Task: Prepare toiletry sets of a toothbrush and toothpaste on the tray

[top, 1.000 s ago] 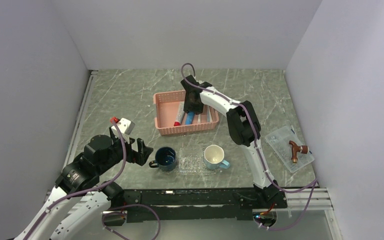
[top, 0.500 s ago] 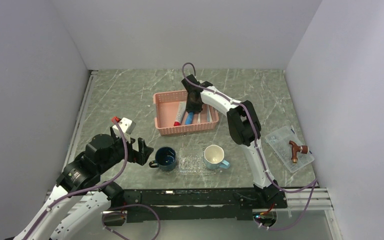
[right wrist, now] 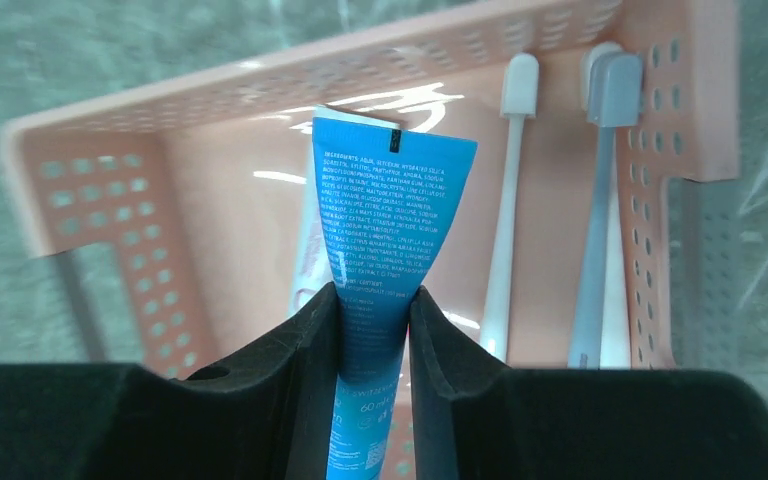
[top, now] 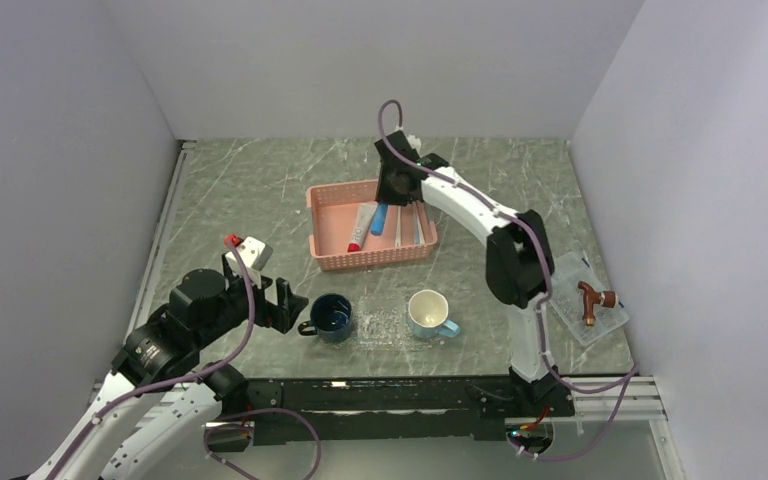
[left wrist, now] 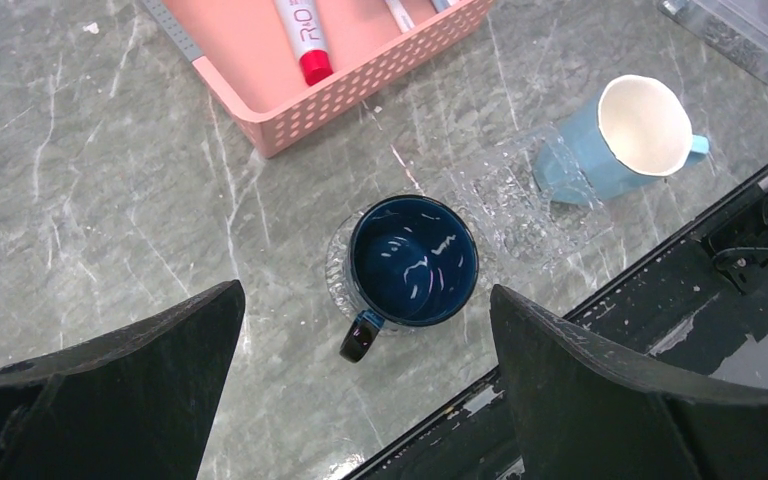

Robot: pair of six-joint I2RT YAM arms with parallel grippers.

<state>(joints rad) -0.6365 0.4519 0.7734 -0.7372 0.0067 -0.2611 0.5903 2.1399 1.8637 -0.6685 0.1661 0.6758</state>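
Hovering over the basket (right wrist: 210, 110), the right claw (right wrist: 372, 300) is clamping the blue toothpaste (right wrist: 390, 200); the left claw (left wrist: 365, 295) is hanging wide apart.

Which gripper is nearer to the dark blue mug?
Left. The left gripper hangs open just beside the dark blue mug; the right gripper is over the pink basket, holding the blue toothpaste.

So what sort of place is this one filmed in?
Probably a robot test booth, not a real bathroom: plain white walls box in a marble-look table, the left arm and right arm are bolted at its near edge, and the pink basket, dark mug and pale mug look like staged props.
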